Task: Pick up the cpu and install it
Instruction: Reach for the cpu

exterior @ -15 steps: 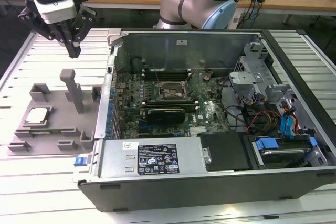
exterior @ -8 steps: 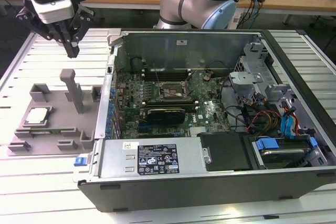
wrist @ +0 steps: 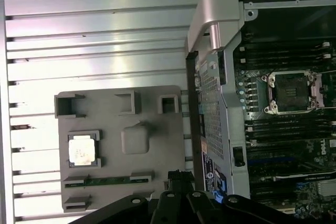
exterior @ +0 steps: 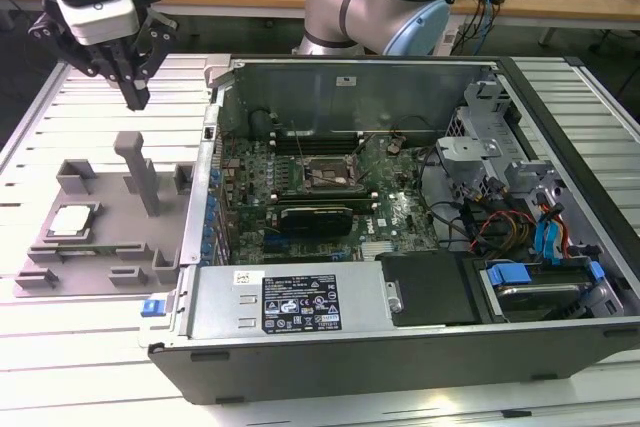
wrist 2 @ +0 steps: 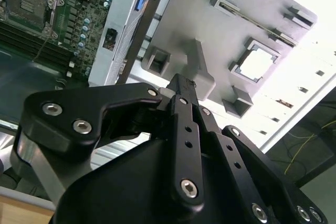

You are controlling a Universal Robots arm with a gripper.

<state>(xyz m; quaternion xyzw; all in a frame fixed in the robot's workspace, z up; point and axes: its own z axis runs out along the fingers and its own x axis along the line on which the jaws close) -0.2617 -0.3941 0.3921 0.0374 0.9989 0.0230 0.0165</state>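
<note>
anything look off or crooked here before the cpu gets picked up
Nothing stands out. The cpu lies flat and square in its recess on the grey fixture. The gripper hangs above the fixture, touching nothing. The motherboard socket in the open case looks empty.

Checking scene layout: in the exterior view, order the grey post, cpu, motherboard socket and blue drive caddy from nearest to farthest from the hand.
1. grey post, on the fixture under the hand.
2. cpu, in the fixture's pocket.
3. motherboard socket, inside the case.
4. blue drive caddy, at the exterior view's right.
</note>
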